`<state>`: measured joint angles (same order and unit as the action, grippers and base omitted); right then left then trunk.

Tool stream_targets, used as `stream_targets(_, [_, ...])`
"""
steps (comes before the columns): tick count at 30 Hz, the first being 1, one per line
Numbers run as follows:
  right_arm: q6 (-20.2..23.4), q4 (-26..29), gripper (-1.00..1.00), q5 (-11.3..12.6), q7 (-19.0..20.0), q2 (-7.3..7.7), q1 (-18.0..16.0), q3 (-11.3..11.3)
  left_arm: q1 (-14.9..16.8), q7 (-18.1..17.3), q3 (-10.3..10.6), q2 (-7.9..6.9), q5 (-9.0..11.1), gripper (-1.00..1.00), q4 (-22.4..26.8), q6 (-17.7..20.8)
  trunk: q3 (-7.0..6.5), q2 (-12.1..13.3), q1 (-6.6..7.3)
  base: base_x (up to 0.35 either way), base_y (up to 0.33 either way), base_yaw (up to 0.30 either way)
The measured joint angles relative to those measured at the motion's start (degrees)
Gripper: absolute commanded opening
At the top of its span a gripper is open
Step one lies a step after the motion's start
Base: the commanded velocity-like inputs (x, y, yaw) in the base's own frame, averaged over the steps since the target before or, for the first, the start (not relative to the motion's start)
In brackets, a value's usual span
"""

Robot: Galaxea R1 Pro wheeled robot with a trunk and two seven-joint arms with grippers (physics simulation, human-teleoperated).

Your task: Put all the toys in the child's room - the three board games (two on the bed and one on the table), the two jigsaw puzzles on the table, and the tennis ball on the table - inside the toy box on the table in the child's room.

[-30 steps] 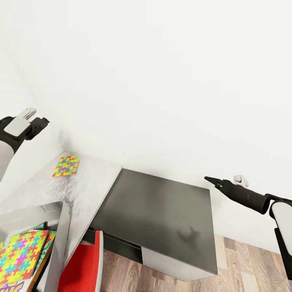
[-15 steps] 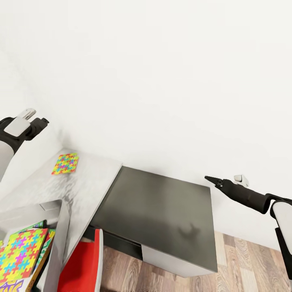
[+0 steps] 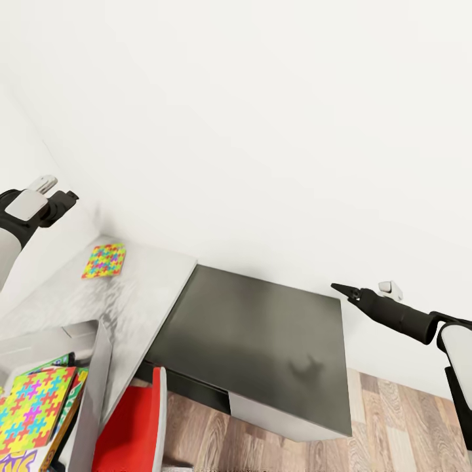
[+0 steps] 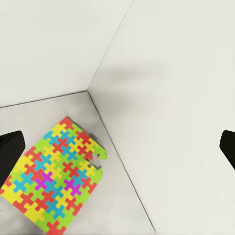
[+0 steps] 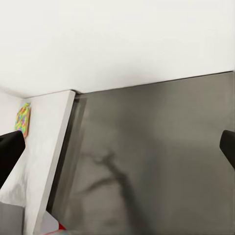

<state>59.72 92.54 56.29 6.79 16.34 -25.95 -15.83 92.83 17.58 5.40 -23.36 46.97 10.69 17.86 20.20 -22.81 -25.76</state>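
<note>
While both pincers hang empty, one jigsaw puzzle (image 3: 104,260) lies on the table (image 3: 147,288).

Dark grey cabinet (image 3: 262,347) beside red chair (image 3: 134,426).

A kid's room at home: a bright puzzle (image 3: 105,260) lies on the desk (image 3: 141,288) by the white wall, a red chair (image 3: 134,426) beside the desk, wood floor (image 3: 393,426) under it.
</note>
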Motion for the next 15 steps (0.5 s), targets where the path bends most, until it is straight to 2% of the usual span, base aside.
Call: stream_targets(15, [0.0,0.0,1.00,1.9,0.0,0.14,-0.2,0.0,-0.1,0.0,0.0,-0.40,0.0,1.00,0.0,0.3,1.41,0.0,0.00,0.000,0.000,0.000])
